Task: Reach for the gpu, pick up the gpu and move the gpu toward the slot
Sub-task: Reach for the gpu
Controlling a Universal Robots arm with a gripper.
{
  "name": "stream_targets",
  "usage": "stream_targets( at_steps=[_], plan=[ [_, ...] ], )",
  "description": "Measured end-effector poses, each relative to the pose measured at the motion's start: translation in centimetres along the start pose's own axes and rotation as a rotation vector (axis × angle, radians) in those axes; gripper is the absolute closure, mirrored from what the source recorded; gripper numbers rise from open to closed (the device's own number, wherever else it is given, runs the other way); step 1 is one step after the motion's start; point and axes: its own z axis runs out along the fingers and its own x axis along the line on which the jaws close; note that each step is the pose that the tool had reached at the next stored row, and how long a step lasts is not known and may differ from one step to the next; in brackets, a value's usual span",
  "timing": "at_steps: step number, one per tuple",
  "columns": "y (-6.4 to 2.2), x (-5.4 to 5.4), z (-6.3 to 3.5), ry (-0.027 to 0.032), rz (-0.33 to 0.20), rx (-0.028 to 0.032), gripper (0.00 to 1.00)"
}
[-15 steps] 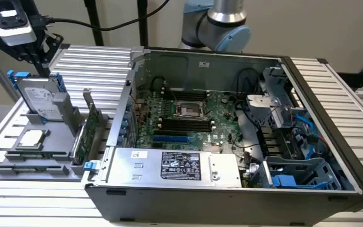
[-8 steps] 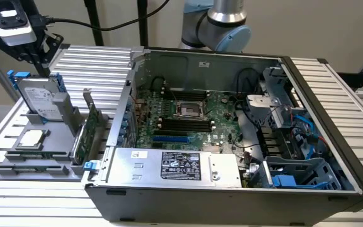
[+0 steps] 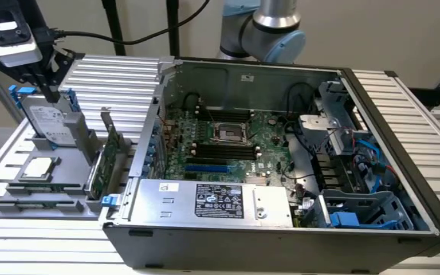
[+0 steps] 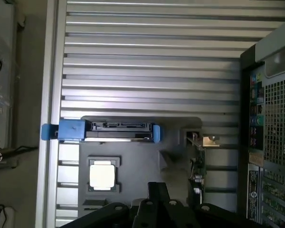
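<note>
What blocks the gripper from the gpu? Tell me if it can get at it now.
Probably yes. The gpu stands on edge in the gray holder with its top edge bare. The gripper hangs above the hard drive, to the exterior view's left of the card, with open air between.

Ribbed metal table point(image 3: 113, 74), carrying an open computer case point(image 3: 204, 252) and, just beside it, a grey parts tray point(image 3: 71, 172).

Bright, even indoor light, pale glare on the ribbed table point(image 4: 152, 61), soft shadow inside the computer case point(image 3: 251, 74).
</note>
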Motion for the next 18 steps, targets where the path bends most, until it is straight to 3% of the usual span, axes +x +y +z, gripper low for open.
stream_targets(
  at_steps=[12, 18],
  plan=[
    [-2.65, -4.2, 0.78, -0.0001, 0.000, -0.0001, 0.89],
    [-3.97, -5.5, 1.34, -0.0005, 0.000, 0.0001, 0.89]
  ],
)
